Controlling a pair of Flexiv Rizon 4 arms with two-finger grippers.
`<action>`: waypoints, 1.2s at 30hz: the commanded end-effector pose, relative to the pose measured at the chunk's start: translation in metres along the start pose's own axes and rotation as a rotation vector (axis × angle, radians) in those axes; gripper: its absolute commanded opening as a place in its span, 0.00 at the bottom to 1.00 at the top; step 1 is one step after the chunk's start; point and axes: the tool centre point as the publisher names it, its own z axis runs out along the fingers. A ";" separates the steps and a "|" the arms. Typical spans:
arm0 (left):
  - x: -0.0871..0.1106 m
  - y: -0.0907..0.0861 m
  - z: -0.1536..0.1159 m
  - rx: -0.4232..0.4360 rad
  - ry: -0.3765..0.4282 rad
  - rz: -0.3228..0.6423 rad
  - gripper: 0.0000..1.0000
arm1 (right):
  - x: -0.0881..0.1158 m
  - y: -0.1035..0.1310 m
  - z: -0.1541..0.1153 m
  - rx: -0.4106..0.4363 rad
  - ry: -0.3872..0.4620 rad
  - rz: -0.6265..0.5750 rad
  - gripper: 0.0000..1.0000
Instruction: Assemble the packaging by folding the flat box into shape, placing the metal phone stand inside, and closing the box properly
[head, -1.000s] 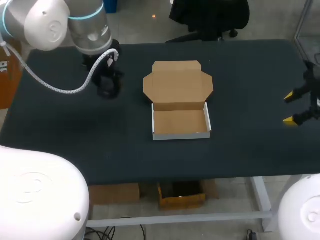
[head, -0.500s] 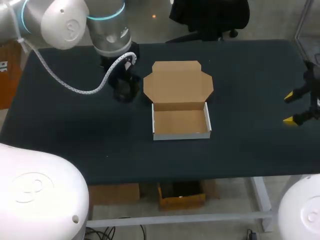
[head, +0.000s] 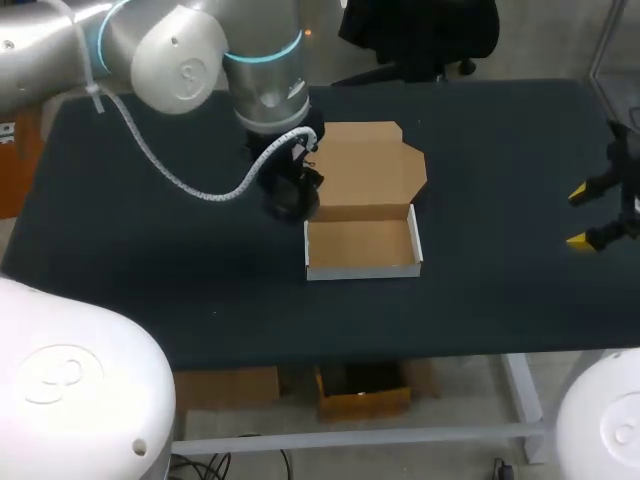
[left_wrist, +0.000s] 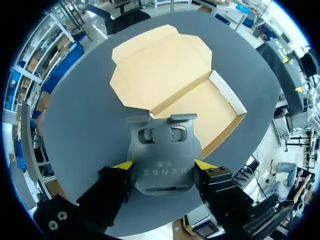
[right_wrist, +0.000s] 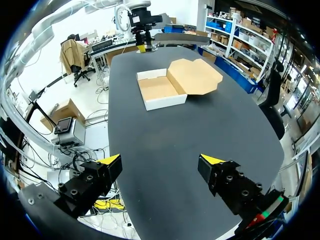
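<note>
Left gripper (left_wrist: 163, 164) clamps one phone stand (left_wrist: 162, 145); one box (left_wrist: 200, 107), lid open

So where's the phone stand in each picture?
Left wrist view: phone stand held between the left gripper's fingers, just before the box.
Head view: hidden under the left wrist, beside the box's left edge.
Right wrist view: far beyond the box, in the left gripper.
Shared landmark: the open box.

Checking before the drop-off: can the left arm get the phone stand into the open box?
Probably yes. The left gripper holds the phone stand close by the box, whose inside is empty, and the lid lies folded back.
</note>
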 end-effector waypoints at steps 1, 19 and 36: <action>0.016 -0.008 0.008 -0.016 -0.030 0.008 0.00 | 0.000 -0.001 -0.001 -0.006 0.002 -0.002 1.00; 0.032 -0.013 0.016 -0.022 -0.042 0.025 0.00 | 0.000 -0.001 -0.001 -0.006 0.002 -0.002 1.00; 0.045 -0.022 0.031 -0.002 0.020 0.064 0.00 | 0.000 -0.001 -0.001 -0.006 0.002 -0.002 1.00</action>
